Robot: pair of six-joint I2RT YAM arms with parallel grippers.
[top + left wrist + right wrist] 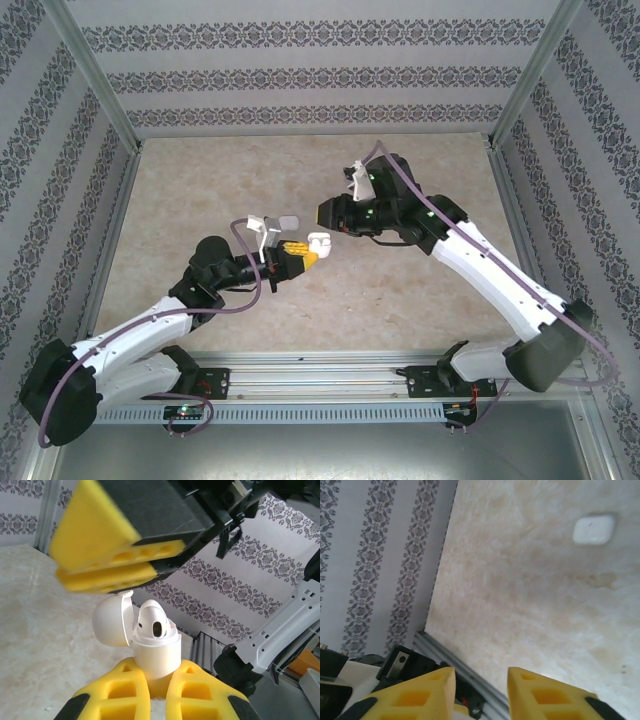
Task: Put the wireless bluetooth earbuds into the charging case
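Because the earbud seems to sit proud in the open case pinched in my left gripper, I mean to hold that case steady and lower the right gripper, jaws apart and empty, squarely to press it home.

The left arm and right arm are presenting white link shells joined by black joint housings. A purple cable is running along each arm. The left tool and right tool are carrying yellow fingers with moulded rectangular pockets on black mounts. Small green lights seem to be glowing on the right wrist.
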